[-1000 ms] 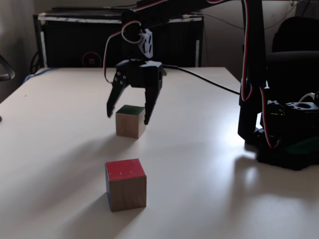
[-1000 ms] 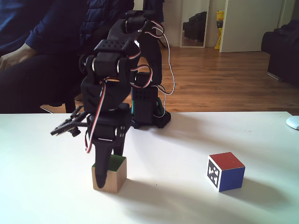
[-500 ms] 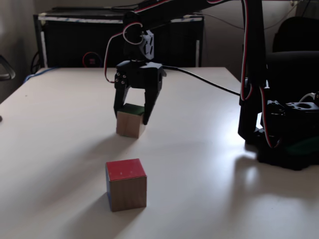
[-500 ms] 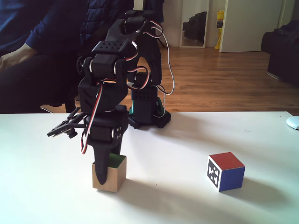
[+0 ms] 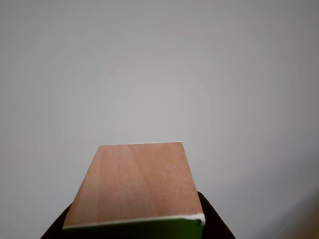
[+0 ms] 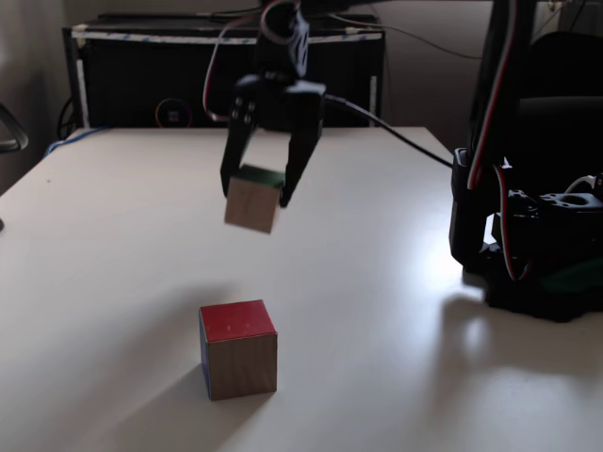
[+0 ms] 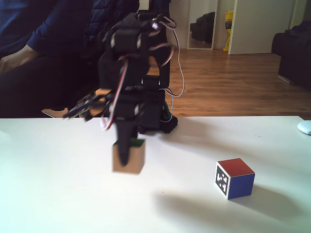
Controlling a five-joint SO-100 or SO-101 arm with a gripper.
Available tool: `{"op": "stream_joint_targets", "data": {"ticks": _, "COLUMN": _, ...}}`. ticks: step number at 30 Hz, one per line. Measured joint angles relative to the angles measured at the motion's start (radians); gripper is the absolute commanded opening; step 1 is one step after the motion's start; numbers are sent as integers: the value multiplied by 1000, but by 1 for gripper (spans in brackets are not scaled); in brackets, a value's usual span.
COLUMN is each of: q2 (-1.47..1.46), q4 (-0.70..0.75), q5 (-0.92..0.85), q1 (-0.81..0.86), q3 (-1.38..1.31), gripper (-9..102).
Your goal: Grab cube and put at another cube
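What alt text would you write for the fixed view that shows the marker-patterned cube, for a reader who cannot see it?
A black robot arm's gripper holds a wooden cube with a green top lifted clear of the white table. To its right a similar-sized cube sits on the table, with a red top, a blue side and a black-and-white marker face.

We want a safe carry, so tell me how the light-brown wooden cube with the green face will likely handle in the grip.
The light-brown wooden cube with the green face looks rigid, so it should not deform between the gripper fingers. Its flat sides likely hold steady. It hangs slightly tilted above the white table, so the smooth wood might slip or twist.
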Motion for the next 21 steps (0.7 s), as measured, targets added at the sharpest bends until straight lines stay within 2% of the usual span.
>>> {"op": "stream_joint_targets", "data": {"ticks": 9, "q2": 242, "q4": 189, "q5": 135, "q1": -262, "q3": 20, "gripper": 6}}
{"op": "stream_joint_targets", "data": {"ticks": 21, "q2": 276, "q4": 235, "q5": 319, "q1": -577, "q3": 18, "gripper": 6}}
